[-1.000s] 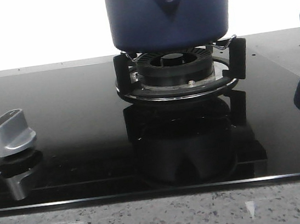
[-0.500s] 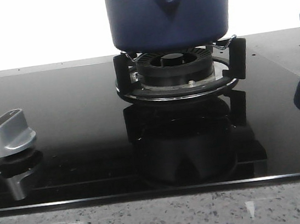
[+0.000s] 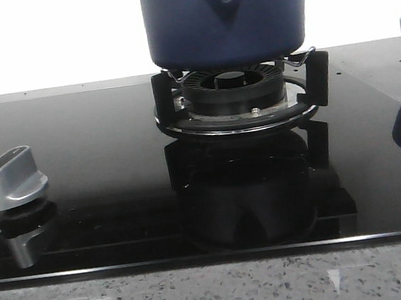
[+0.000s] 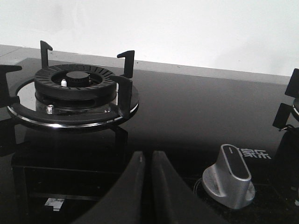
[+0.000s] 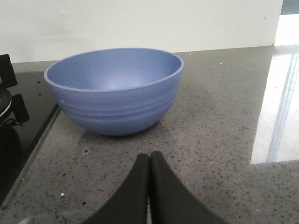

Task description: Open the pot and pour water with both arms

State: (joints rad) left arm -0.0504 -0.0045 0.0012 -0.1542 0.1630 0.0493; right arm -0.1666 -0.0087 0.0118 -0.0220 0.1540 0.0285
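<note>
You have the pot sitting on the burner grate at the far middle of the black glass hob, its teardrop handle bracket facing you and its top cut off by the front view, so you cannot tell from here whether a lid is on it

Your left gripper has its fingers pressed together on nothing; it sits low over the left part of the hob, looking at an empty burner with the silver knob beside it. Your right gripper is likewise closed and empty, resting low over the speckled counter just in front of the small blue bowl, which stands off the hob's right edge

What matters for your next reach: the pot lies between the two arms, inward of each, to the right of your left gripper and to the left of your right one, and neither wrist view shows it. Which arm is nearer you cannot judge. I'd expect you to part the fingers and swing inward toward the pot's top
</note>
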